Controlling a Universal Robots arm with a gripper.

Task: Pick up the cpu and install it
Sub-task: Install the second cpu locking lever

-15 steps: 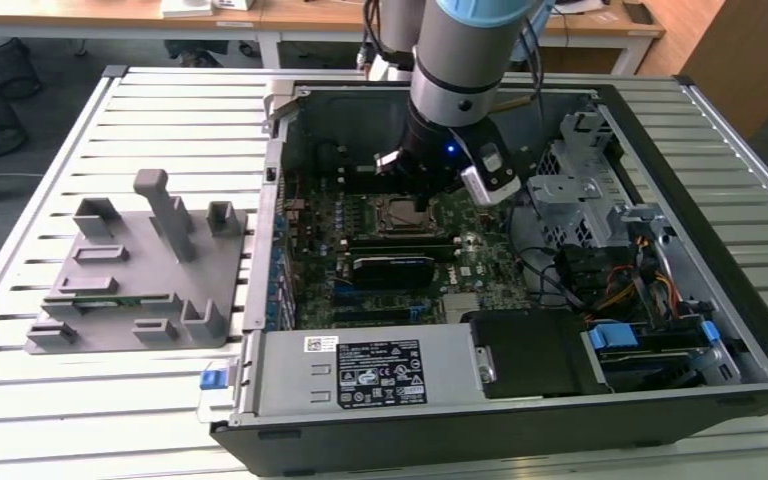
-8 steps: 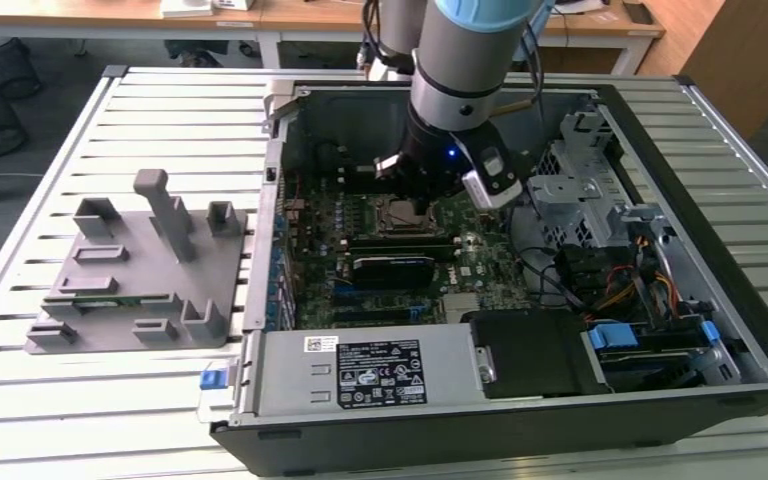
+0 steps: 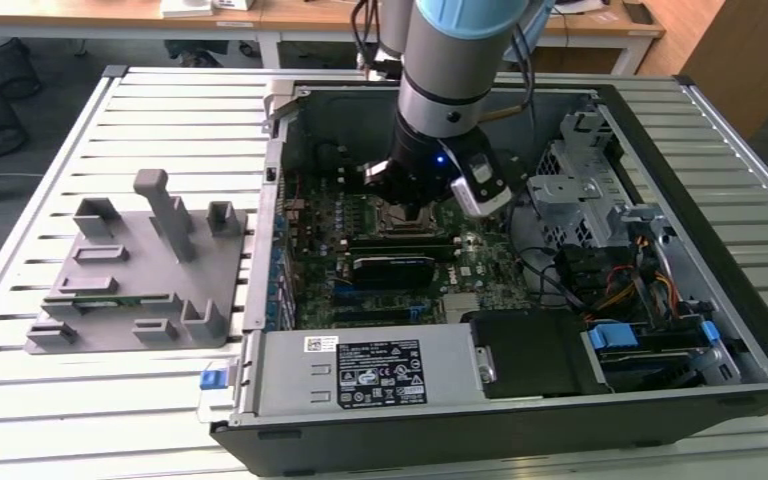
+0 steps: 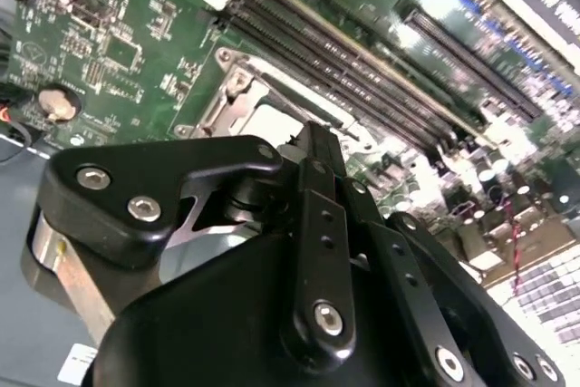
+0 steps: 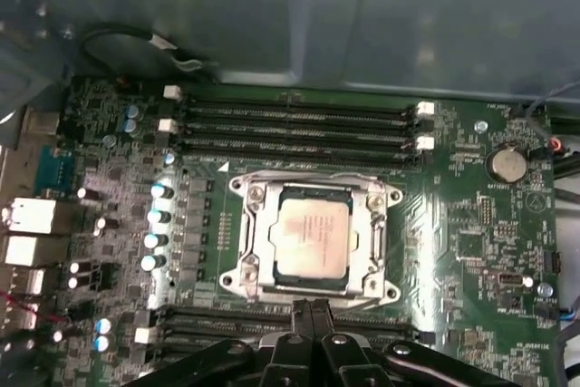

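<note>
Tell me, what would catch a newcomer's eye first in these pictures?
Probably the robot arm reaching down into the open computer case, with its end effector over the green motherboard. Next, in the first wrist view, the cpu shines silvery inside its metal socket frame, between rows of dark memory slots. On the slatted table, at the exterior view's left, sits a grey fixture block.

The cpu (image 5: 312, 237) has a dull metal top, its socket frame (image 5: 376, 242) shiny metal, the tool (image 5: 312, 314) matt black
</note>
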